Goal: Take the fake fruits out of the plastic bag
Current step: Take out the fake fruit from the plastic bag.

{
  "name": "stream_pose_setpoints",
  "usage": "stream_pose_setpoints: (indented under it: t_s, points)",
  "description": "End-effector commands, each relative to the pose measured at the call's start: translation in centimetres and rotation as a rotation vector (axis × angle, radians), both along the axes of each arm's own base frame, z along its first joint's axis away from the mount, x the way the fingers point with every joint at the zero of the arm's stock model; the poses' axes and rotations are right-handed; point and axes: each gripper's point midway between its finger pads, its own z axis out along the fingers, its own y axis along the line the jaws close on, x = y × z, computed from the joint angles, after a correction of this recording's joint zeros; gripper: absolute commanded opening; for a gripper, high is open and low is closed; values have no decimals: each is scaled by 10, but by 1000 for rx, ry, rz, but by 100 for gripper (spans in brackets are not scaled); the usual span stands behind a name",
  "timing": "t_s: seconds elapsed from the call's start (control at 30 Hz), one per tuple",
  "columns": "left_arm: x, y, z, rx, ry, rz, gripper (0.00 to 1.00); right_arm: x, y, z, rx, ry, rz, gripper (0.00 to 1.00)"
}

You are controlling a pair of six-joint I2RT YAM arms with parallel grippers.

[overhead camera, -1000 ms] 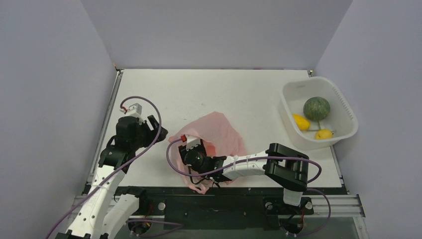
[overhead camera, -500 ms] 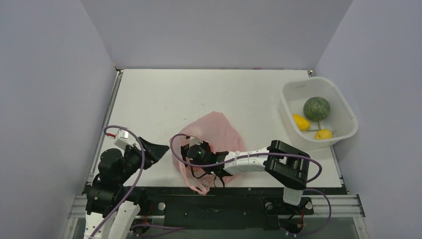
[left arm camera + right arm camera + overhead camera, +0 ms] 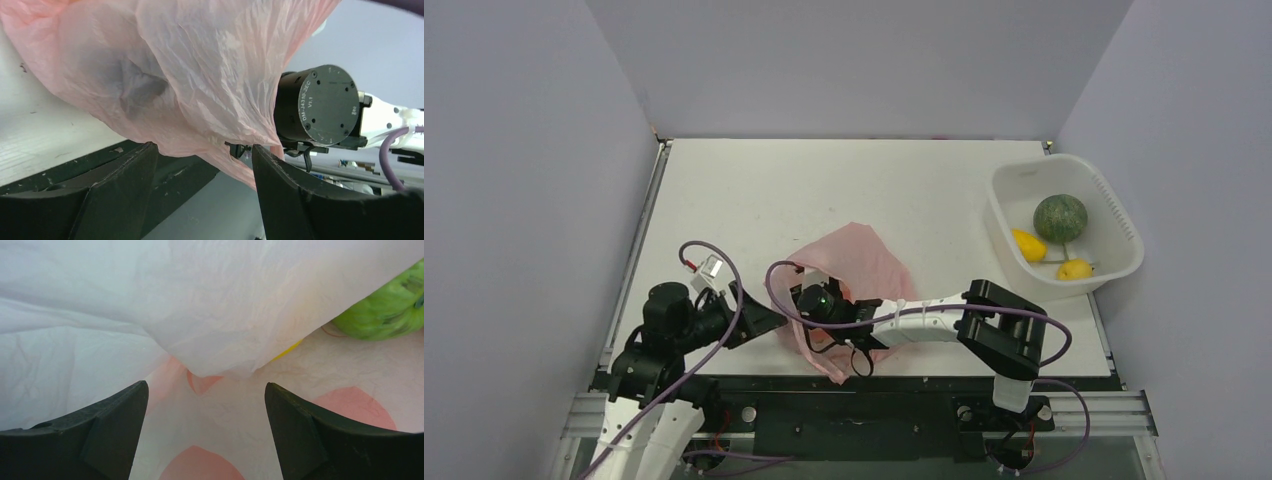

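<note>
Motor cap (image 3: 320, 105) beside plastic bag (image 3: 200, 75): DM-J4310-2EC V1.1

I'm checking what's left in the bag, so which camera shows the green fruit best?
The right wrist view: the green fruit shows at the upper right edge, partly under a fold of the plastic bag. The top external and left wrist views show only the bag's pink outside; the fruit is hidden.

Lilac walls (image 3: 854, 60) — white table (image 3: 824, 190)
</note>
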Motion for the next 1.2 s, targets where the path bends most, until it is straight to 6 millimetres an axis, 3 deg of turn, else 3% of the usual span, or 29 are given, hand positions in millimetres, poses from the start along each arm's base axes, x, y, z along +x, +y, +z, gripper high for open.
stream_pose_setpoints:
  t_s: [0.0,0.1,0.2,0.27,0.3,0.47,0.53,0.6,0.67,0.8,1.03,1.17]
  points:
    - [-1,-18,29,-48,-110,-109,67,9,13,20,38,-26,-26,82]
    - [0,-32,33,-97,-104,-140,67,10,12,19,27,-30,-27,82]
    - [-2,-47,58,-142,-177,-194,67,12,12,18,18,-32,-32,82]
    - [6,-43,67,-114,-207,-138,68,12,11,17,12,-32,-35,82]
    - [9,-40,65,-90,-204,-117,69,12,10,16,9,-30,-37,82]
    - [17,-34,8,79,18,-62,70,11,9,22,19,-35,-36,82]
    - [16,-36,-4,102,41,-70,70,12,9,24,23,-38,-39,82]
    - [16,-42,-4,82,21,-86,56,12,9,25,25,-42,-38,82]
    - [20,-41,-2,86,-18,-79,25,12,8,26,24,-48,-39,81]
    - [19,-20,-12,221,-25,-44,2,12,-3,20,2,-64,-26,81]
    - [1,18,-31,409,26,-12,0,8,-19,31,77,-102,3,84]
    - [-8,28,-37,485,53,-49,0,9,-20,33,120,-111,-14,84]
